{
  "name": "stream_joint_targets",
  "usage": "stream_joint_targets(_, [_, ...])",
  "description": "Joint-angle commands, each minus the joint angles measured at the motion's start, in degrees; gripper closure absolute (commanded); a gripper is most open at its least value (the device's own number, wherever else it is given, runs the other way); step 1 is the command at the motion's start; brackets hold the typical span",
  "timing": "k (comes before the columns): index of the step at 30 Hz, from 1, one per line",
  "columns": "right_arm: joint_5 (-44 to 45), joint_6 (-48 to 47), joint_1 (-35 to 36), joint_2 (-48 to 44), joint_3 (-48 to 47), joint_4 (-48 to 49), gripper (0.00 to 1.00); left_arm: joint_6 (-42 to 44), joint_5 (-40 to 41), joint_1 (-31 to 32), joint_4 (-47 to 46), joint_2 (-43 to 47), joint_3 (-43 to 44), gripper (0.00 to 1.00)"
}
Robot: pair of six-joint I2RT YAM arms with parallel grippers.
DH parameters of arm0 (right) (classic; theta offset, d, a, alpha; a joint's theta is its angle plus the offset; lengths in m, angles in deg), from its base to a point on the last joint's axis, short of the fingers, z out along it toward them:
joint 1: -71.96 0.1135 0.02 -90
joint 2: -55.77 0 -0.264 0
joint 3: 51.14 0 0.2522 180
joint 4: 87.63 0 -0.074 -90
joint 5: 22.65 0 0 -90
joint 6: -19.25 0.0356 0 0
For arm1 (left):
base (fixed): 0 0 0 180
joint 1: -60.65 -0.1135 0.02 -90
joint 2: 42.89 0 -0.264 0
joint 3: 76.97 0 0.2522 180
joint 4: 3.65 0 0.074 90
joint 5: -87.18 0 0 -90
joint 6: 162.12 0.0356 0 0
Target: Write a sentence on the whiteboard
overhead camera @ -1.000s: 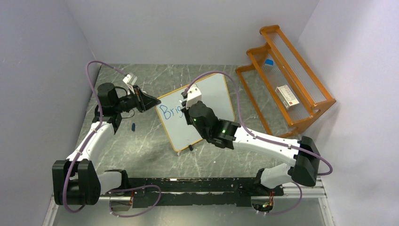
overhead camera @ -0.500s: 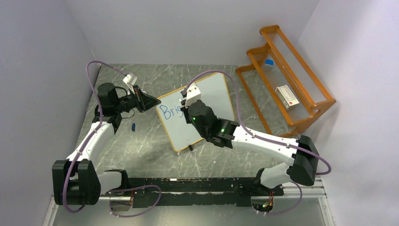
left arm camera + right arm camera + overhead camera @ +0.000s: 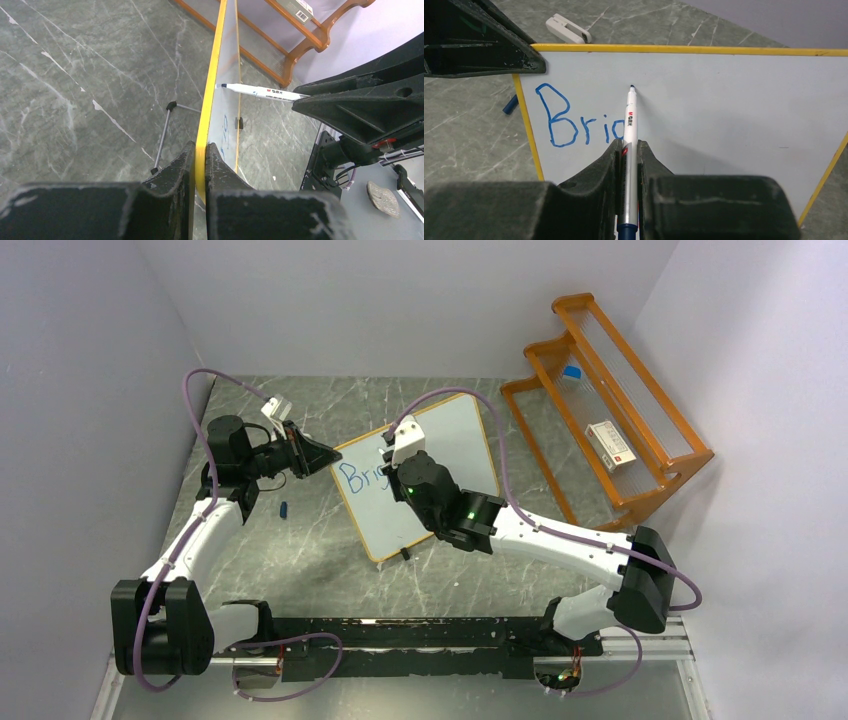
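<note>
The whiteboard (image 3: 450,445) stands tilted on the table, yellow-framed, its face filling the right wrist view (image 3: 734,110). My left gripper (image 3: 322,455) is shut on the board's left frame edge (image 3: 212,95), one finger on each side (image 3: 200,148). My right gripper (image 3: 628,146) is shut on a white marker (image 3: 630,117) and sits in front of the board (image 3: 392,468). The marker's tip (image 3: 222,86) is at the board's face, above the last stroke. The sentence (image 3: 571,122) reads "Bri" plus a partial letter in blue (image 3: 358,478).
An orange wooden rack (image 3: 640,455) holding a small box (image 3: 610,444) stands at the right. A blue marker cap (image 3: 284,509) lies on the table left of the board. A white eraser (image 3: 568,28) lies behind the board's top edge.
My right gripper has crept slightly left and farther up the board with the marker. The left gripper has stayed on the frame.
</note>
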Motion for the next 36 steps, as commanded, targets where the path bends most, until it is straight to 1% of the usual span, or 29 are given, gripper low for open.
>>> stream_joint_targets(1, [-0.2, 1.0, -0.4, 0.8, -1.3, -1.4, 1.00, 3.2, 1.2, 1.3, 6.1, -1.9, -1.0, 0.95])
stream_joint_targets(36, [-1.2, 6.6, 0.5, -2.7, 3.7, -8.2, 1.00, 3.3, 1.6, 1.3, 6.3, -2.0, -0.9, 0.95])
